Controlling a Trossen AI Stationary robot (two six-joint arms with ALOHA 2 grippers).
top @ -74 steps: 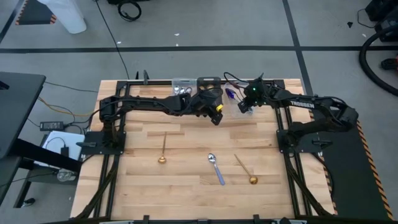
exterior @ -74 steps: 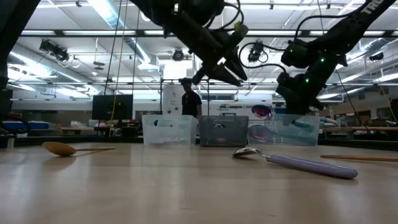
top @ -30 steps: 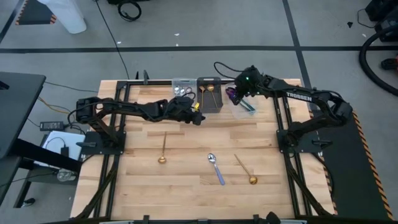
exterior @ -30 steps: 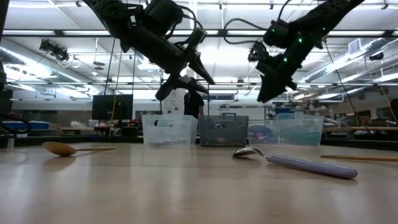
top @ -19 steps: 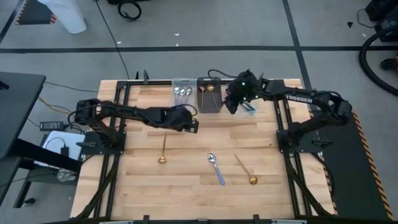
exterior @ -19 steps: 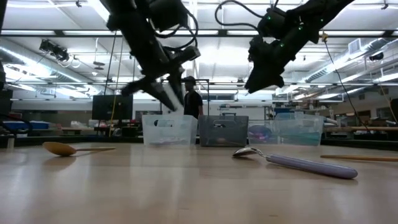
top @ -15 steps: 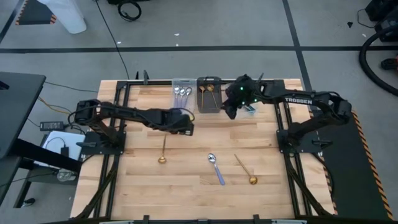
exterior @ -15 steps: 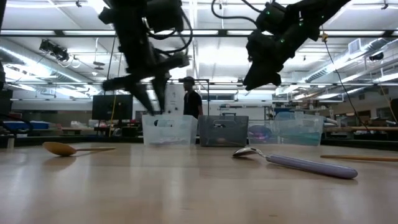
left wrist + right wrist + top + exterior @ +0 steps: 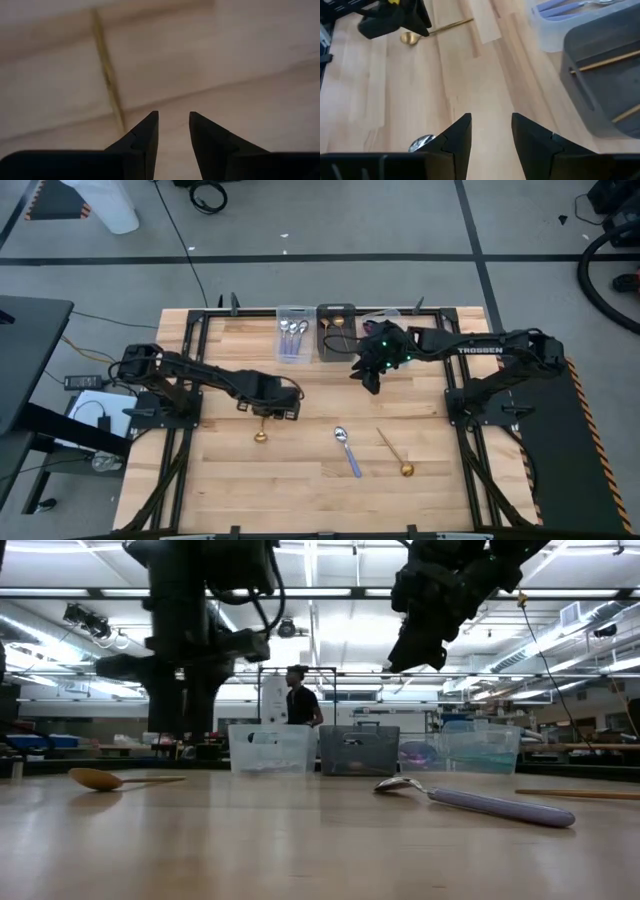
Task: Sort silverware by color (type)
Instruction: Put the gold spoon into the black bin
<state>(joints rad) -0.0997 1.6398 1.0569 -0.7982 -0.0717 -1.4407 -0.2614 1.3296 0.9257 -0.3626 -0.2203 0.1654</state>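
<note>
Three spoons lie flat on the wooden table: a gold one (image 9: 262, 423) at left, one with a silver bowl and pale purple handle (image 9: 347, 450) in the middle, and a second gold one (image 9: 393, 453) to its right. My left gripper (image 9: 273, 411) points down, open, just above the left gold spoon's handle (image 9: 107, 70), which runs beside its fingers (image 9: 144, 137). My right gripper (image 9: 369, 379) hangs open over bare wood in front of the bins, with nothing between its fingers (image 9: 456, 136). In its view the purple-handled spoon's bowl (image 9: 420, 143) is at lower left, beside the left finger.
Three small bins stand along the far edge. A clear one (image 9: 292, 338) holds silver spoons, and a dark one (image 9: 333, 332) holds gold spoons (image 9: 604, 62). Another clear one (image 9: 555, 22) holds purple spoons. A person (image 9: 301, 700) stands in the room behind.
My left gripper has swung from in front of the bins toward the near-left and tipped from slanting to pointing down, ending over the left gold spoon. My right gripper has moved from above the far right bin toward the table's left and near side. The spoons have not moved.
</note>
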